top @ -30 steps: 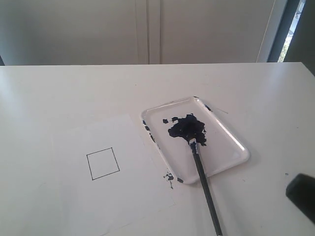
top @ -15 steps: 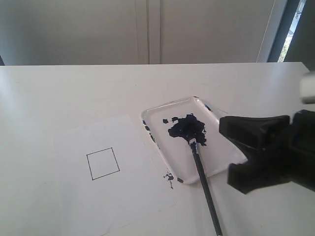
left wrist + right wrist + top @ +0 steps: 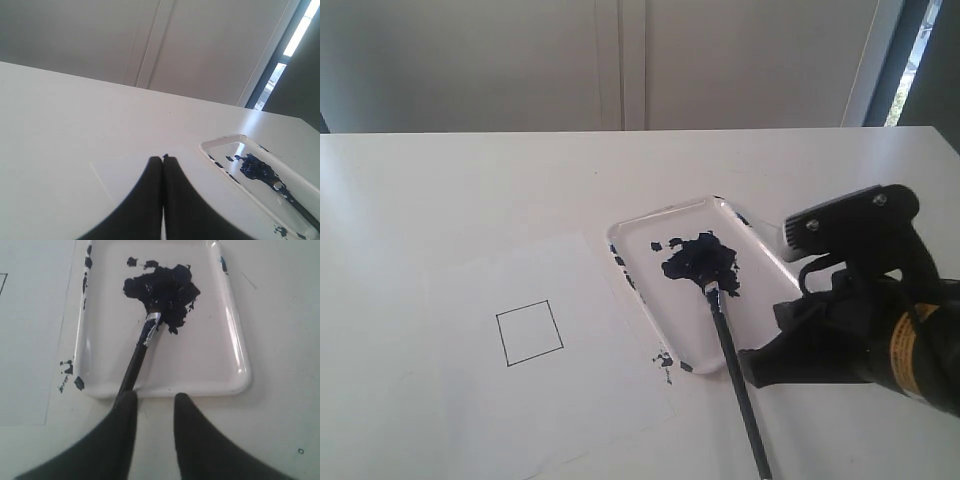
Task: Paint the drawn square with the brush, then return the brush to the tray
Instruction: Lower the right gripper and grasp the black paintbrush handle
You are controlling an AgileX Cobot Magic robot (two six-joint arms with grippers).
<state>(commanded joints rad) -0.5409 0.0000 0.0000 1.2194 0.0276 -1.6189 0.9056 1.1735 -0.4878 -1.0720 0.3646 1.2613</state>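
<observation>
Item one, nearest you: right gripper (image 3: 155,399), jaws spread with a clear gap, holding nothing. The brush (image 3: 137,359) handle passes behind one finger rather than through the gap, and you cannot tell whether they touch. If you close from here, that finger probably shoves or rolls the thin round handle instead of pinching it, so centre the gap on the handle first. Item two: the brush itself, bristles in the paint blob (image 3: 698,258), handle lying across the near rim and out onto the table (image 3: 470,180). A sideways knock could flick paint. Item three: tray (image 3: 660,300), shallow and likely light, rim already smeared. Dragging the brush against the rim may slide the tray toward the paper (image 3: 580,300). Item four: drawn square (image 3: 529,333), unpainted, small, well apart from the tray. Heavily loaded bristles could drip on the way over or overrun the outline. Item five: left gripper (image 3: 163,159), jaws pressed together and empty, held level well above the table, short of the paper. Keep it out of the carrying path.
</observation>
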